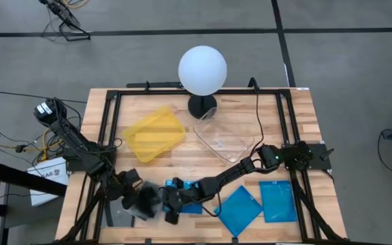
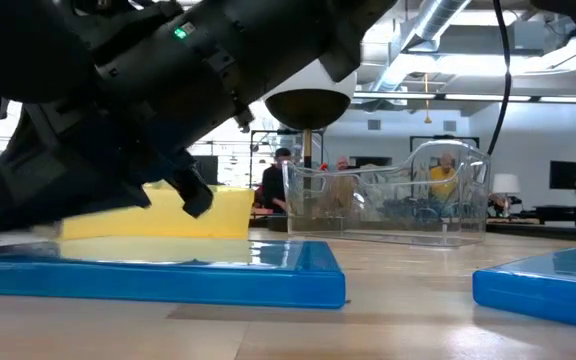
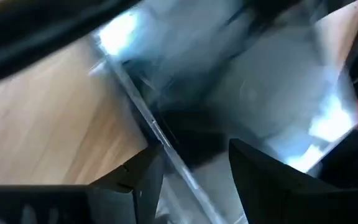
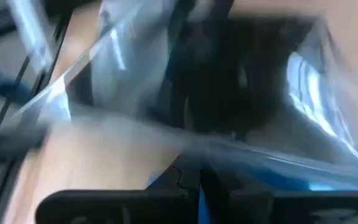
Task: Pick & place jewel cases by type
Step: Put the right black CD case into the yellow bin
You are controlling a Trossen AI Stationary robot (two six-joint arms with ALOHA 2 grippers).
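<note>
Both claws meet at the near left of the tabletop: the left claw sits over a grey case, fingers parted astride its clear edge, grip not confirmed; the right claw reaches across over a blue case, and is shut. Judged step: passing a held-up case from the right claw to the left. Next, secure the thin edge and open the right claw. Two more blue cases lie flat nearby, glossy and square. Yellow tray and clear tray stand beyond.

Grey floor around the wooden table; ceiling ducts, seated people behind.
</note>
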